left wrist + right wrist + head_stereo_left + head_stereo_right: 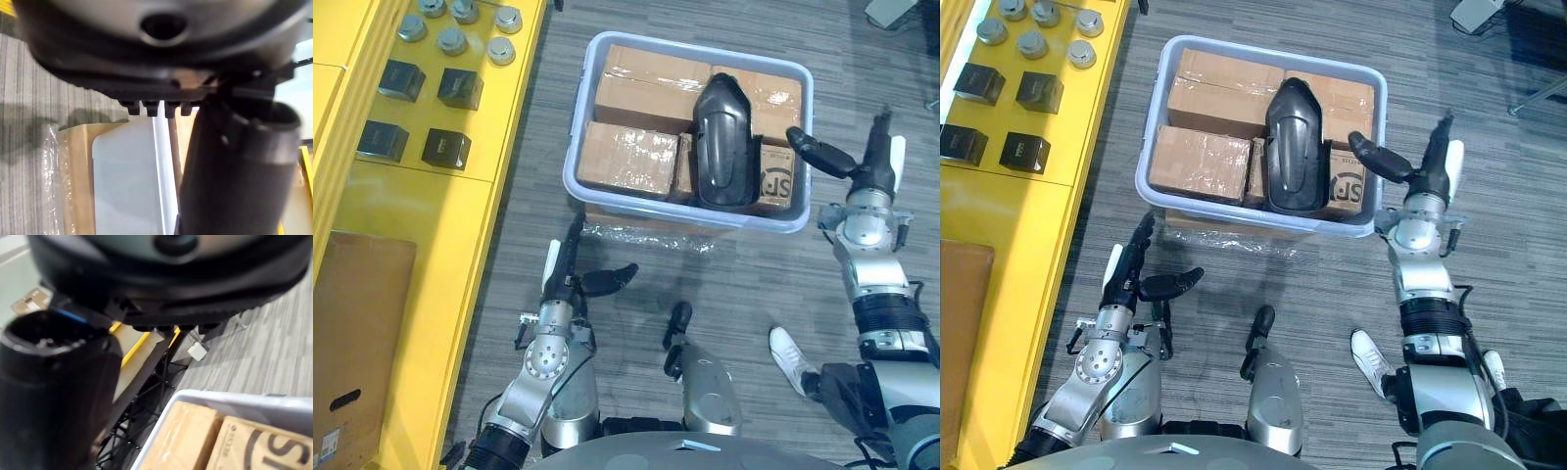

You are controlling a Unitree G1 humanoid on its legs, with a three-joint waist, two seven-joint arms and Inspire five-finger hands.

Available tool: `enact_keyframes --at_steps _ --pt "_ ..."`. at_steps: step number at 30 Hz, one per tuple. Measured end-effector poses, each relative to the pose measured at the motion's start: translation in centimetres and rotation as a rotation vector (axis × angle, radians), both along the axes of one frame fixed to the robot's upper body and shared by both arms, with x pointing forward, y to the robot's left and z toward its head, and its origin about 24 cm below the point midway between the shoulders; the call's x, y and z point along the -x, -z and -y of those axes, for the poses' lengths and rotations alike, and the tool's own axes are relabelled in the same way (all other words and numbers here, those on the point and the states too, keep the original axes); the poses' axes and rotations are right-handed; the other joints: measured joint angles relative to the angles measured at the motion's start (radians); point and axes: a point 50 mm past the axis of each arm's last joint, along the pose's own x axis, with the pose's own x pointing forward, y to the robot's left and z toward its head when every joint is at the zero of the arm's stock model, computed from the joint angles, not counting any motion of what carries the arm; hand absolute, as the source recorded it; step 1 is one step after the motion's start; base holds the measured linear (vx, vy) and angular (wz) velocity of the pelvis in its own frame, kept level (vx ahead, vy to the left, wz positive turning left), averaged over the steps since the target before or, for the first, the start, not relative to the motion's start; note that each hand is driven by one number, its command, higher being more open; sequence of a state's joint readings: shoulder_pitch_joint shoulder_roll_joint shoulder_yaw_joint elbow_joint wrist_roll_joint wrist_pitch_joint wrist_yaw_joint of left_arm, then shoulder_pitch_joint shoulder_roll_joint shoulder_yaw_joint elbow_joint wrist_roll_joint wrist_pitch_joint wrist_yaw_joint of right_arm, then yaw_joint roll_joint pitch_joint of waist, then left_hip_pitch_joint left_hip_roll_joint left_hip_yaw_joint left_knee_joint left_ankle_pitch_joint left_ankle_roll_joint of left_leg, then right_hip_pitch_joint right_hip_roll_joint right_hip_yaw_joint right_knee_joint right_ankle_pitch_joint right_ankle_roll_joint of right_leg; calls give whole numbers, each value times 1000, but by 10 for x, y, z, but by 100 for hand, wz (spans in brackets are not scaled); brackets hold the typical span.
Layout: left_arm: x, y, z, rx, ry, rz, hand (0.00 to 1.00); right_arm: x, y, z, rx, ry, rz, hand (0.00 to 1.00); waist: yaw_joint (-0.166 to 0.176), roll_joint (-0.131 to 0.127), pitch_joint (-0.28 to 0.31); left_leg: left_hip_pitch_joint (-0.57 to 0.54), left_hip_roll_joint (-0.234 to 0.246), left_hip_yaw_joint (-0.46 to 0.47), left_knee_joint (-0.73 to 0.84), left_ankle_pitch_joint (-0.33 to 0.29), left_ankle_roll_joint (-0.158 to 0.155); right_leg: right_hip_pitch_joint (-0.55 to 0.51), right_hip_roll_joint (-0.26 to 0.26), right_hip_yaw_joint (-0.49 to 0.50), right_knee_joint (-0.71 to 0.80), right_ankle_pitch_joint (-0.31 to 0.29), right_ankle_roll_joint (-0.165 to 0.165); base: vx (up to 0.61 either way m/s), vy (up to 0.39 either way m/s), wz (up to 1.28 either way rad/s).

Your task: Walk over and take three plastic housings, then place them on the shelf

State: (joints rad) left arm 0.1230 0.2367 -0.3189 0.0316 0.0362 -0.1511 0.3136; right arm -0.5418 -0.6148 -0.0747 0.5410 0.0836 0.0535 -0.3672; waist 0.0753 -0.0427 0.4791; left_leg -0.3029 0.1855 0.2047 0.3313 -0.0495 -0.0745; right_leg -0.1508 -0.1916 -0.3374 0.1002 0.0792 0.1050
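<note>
1 black plastic housing point(724, 142) lies atop cardboard boxes point(626, 157) in the tub point(579, 132), probably light, rigid, slick: grip across its long sides; left hand point(570, 282) and right hand point(867, 179) near the tub, fingers straight, empty.

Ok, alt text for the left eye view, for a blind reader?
A dark plastic housing lies on cardboard boxes in a pale bin; the robot's left hand and right hand are open near it. A yellow shelf at left holds black blocks and metal caps.
</note>
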Motion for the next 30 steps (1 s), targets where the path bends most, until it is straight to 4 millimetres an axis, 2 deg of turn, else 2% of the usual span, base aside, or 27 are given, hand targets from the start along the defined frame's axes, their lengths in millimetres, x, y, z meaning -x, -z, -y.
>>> enact_keyframes --at_steps 3,9,13,18,26,30 --pt "1 2 0 25 14 -18 100 -6 0 8 5 25 -41 100 2 1 0 -7 -1 -4 2 -1 2 -4 -1 -1 0 12 3 -2 17 4" --pt "3 6 3 23 41 -42 100 -12 -14 27 74 59 -108 100 7 28 -2 -60 -9 -39 35 -22 10 -18 -6 -30 -1 15 2 -48 33 15" --pt "4 11 3 53 38 -69 100 -15 -27 38 112 85 -142 100 10 57 -7 -106 -19 -54 54 -18 16 -43 -13 -43 -1 19 -1 -43 36 10" --pt "5 17 3 79 29 -103 100 -11 -39 62 110 160 -193 100 37 96 -7 -152 -21 -68 87 -13 26 -66 -14 -52 -1 28 -3 -19 34 5" --pt "6 28 8 88 24 -149 100 -15 -42 67 84 169 -252 100 74 143 -8 -237 -21 -89 138 -23 40 -114 -14 -72 4 37 -2 -41 21 5" --pt "7 32 12 114 18 -173 100 -21 -53 62 99 145 -240 100 94 165 -5 -264 -22 -93 154 -23 45 -131 -15 -76 4 40 -3 -17 4 0"
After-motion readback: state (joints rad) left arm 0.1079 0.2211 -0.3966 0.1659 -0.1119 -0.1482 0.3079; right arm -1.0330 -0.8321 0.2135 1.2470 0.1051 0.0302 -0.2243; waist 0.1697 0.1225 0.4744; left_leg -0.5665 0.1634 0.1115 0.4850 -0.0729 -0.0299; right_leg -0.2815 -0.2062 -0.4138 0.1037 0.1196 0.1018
